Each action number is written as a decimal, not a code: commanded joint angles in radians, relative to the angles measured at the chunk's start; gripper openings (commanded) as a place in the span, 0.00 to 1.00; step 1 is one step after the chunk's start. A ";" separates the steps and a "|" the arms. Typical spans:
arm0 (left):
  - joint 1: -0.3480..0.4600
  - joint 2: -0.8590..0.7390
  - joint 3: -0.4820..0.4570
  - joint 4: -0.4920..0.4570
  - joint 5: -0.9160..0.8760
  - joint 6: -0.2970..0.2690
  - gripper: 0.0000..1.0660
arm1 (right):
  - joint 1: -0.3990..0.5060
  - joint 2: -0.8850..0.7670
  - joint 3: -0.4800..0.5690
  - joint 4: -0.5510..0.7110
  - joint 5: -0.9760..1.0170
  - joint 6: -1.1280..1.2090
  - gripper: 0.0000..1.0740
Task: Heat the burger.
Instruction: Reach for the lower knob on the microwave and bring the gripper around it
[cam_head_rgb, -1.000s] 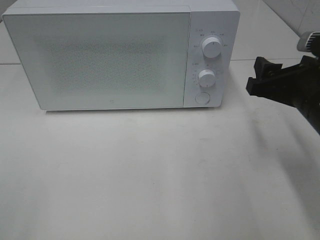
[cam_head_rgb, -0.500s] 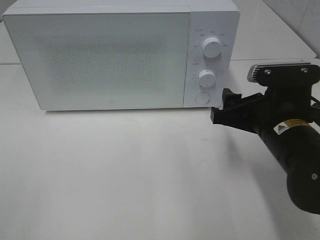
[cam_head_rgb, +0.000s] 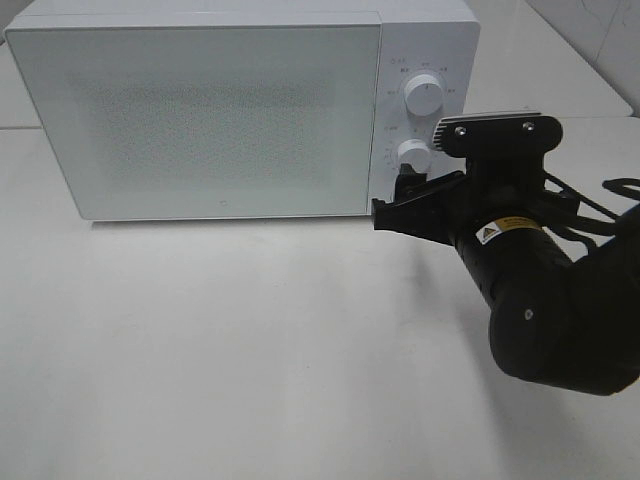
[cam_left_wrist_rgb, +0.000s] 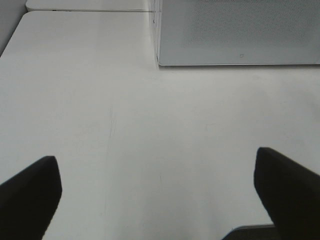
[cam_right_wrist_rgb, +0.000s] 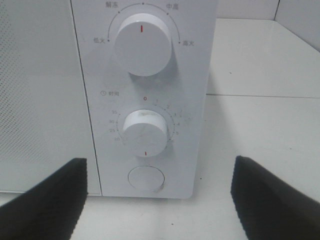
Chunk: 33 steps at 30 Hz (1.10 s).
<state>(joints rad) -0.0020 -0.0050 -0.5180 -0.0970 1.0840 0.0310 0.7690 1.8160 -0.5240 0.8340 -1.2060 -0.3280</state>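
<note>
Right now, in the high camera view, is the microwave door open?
No, the microwave door lies flush with the control panel, fully shut.

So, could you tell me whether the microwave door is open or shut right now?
Shut. The microwave door lies flush with the control panel beside it, and none of the interior shows.
</note>
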 joint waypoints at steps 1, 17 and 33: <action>0.003 -0.025 0.002 -0.002 -0.014 -0.002 0.94 | 0.000 0.036 -0.051 -0.001 -0.157 -0.012 0.71; 0.003 -0.025 0.002 -0.002 -0.014 -0.002 0.94 | -0.071 0.150 -0.201 -0.031 -0.102 0.002 0.71; 0.003 -0.025 0.002 -0.002 -0.014 -0.002 0.94 | -0.105 0.252 -0.289 -0.065 -0.054 0.037 0.71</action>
<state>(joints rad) -0.0020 -0.0050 -0.5180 -0.0970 1.0840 0.0310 0.6650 2.0690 -0.8040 0.7800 -1.2150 -0.3020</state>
